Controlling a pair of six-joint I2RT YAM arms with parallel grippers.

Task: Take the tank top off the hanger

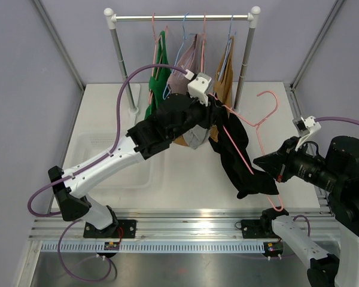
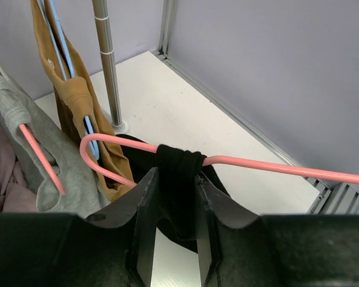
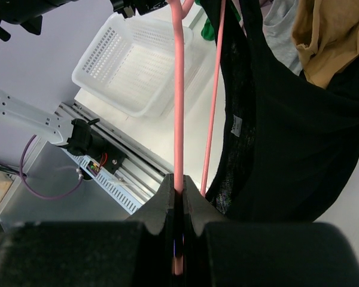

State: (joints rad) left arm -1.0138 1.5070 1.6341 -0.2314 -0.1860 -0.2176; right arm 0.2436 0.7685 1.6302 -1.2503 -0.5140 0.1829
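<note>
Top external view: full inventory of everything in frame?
pink hanger: 1, pink, midair, centre-right
black tank top: 1, black, draped on that hanger
table: 1, white
rack: 1, silver, table's far edge
green garment: 1, green, rack left
mauve garment: 1, mauve, rack middle
grey garment: 1, grey, rack middle
brown garment: 1, brown, rack right
rack hangers: several, pink and blue, rail
basket: 1, white, table left
left claw: 1, black, on tank top strap
right claw: 1, black, shut on pink hanger
</note>
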